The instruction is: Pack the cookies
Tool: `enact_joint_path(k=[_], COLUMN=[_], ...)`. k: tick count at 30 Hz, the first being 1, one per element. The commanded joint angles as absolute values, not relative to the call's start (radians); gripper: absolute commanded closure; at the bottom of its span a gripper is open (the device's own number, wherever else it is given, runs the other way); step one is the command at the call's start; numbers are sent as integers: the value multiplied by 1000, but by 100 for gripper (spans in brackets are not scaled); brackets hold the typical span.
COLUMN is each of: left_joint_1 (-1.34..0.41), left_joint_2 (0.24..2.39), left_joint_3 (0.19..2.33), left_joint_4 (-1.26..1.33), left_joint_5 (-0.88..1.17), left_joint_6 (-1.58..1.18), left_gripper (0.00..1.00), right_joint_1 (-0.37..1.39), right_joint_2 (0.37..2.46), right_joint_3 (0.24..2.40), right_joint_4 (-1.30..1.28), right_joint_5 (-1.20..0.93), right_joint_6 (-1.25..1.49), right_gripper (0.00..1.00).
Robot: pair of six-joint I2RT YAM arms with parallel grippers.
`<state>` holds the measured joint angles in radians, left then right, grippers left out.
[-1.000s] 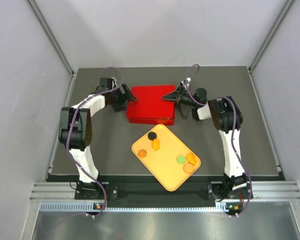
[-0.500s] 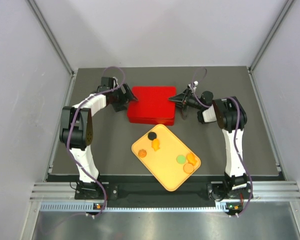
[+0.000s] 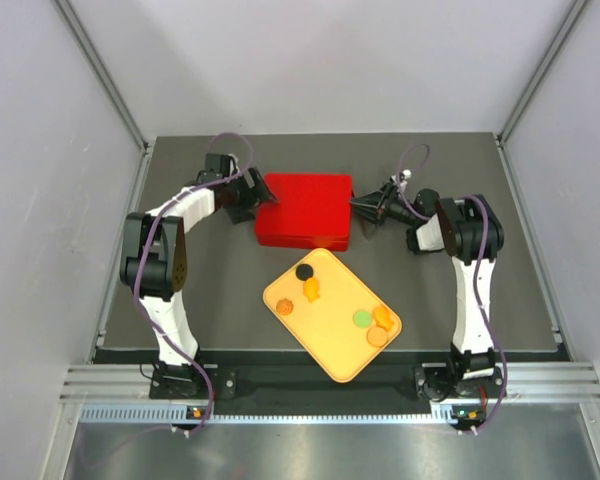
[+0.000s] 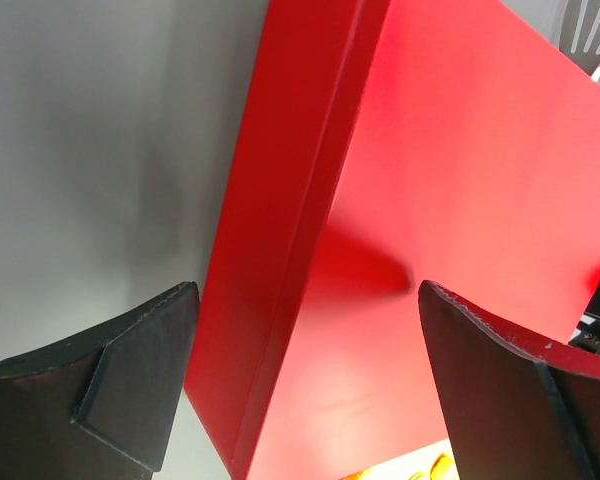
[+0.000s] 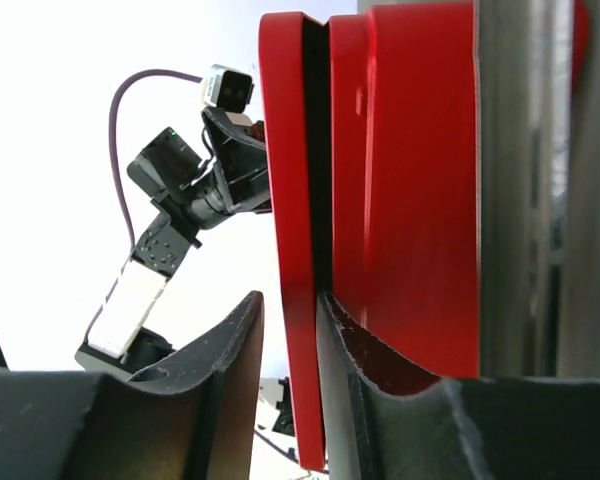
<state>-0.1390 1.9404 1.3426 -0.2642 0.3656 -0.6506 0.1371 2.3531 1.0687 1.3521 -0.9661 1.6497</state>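
The cookies (image 3: 308, 289) lie on the orange tray (image 3: 330, 345), near of the red box (image 3: 305, 210). Its lid has come down since a second ago. The right gripper (image 5: 290, 330) pinches the lid edge loosely; the left gripper (image 4: 300, 380) gapes wide at the box's left side. Packing has yet to start.

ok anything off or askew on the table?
Nothing spilled or damaged. The yellow tray sits skewed to the table edge, with the cookies loose in two clusters on it. The red box has its lid slightly ajar, the right gripper astride its edge.
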Motion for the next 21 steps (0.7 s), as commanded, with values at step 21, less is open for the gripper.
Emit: enact_joint_path(k=[21], left_joint_1=[-176], left_joint_2=[1976], left_joint_3=[1434], left_joint_4=[-331], left_joint_5=[305], left_joint_6=[-588], left_gripper=[5], right_joint_1=[135], right_joint_2=[2002], right_joint_3=[1026], right_joint_4=[609], right_joint_5=[-832], right_joint_6=[946], right_gripper=[38])
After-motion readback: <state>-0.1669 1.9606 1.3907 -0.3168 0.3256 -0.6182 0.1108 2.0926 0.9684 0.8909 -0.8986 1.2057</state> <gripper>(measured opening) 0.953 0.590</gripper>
